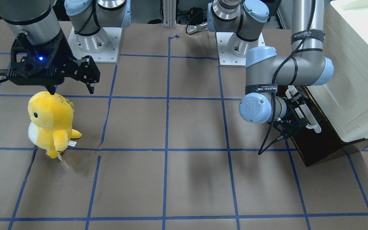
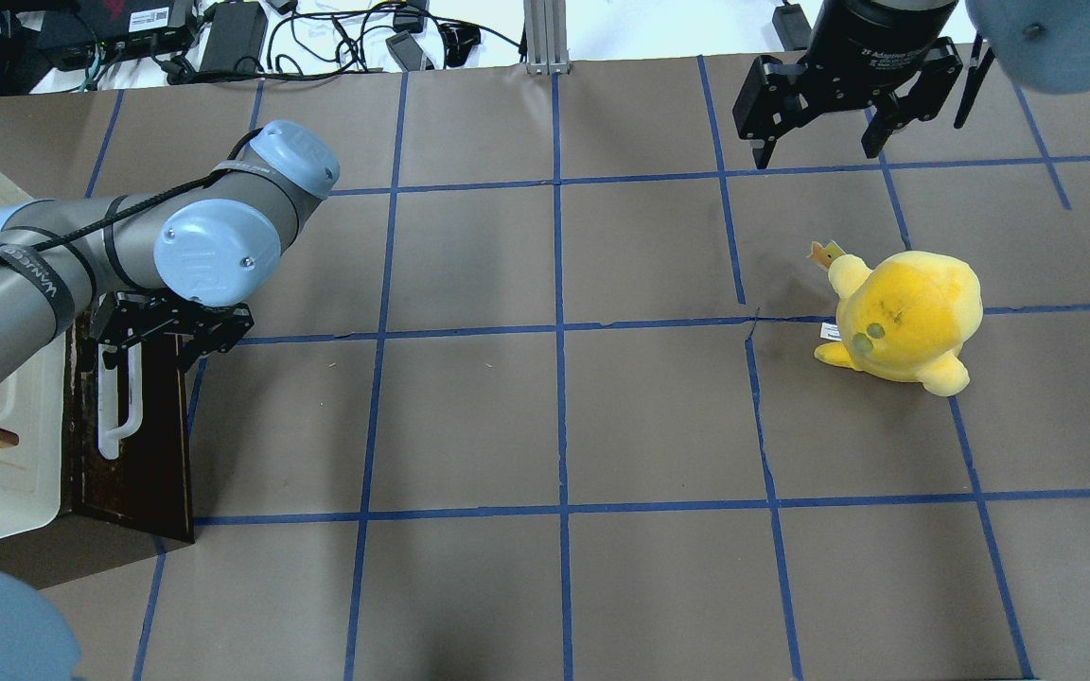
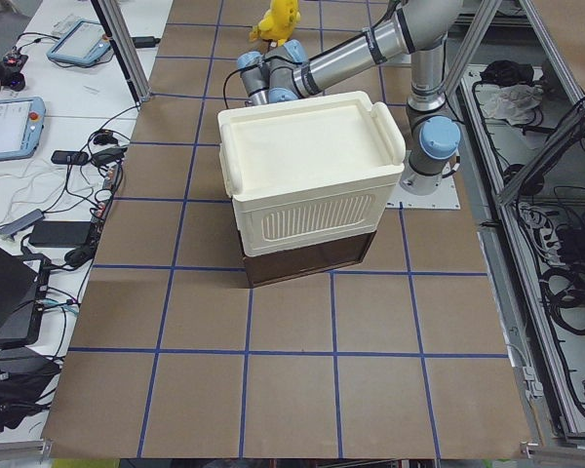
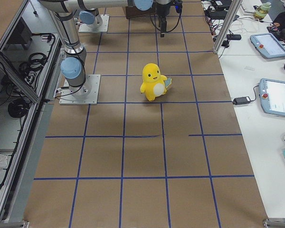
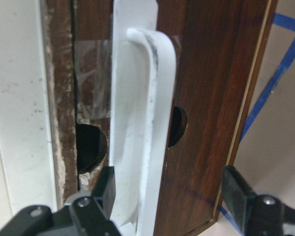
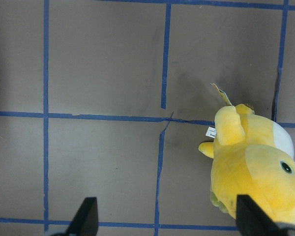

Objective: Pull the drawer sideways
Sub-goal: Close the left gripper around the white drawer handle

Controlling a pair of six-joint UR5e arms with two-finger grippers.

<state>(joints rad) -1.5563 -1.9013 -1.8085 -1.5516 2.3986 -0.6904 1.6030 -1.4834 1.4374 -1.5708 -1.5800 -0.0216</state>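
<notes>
While the left gripper [image 5: 173,196] spreads wide astride the white bar handle [image 5: 142,123], the drawer [image 2: 143,454] sits at the overhead view's left edge, its handle running top to bottom; the right gripper [image 2: 817,151], also wide, hangs at upper right.

Scuffed dark-wood drawer [image 5: 211,98], smooth plastic handle [image 5: 147,123]

The grey-and-blue left arm [image 2: 34,255] is stretching out low, its wrist folding back above the black two-finger left end effector [image 5: 172,191], which is pointing down at a slant with fingers [image 5: 238,191] spread wide. The grey right arm [image 1: 27,19] is standing upright over the black right end effector [image 2: 815,142], which is pointing straight down, fingers parted.
</notes>
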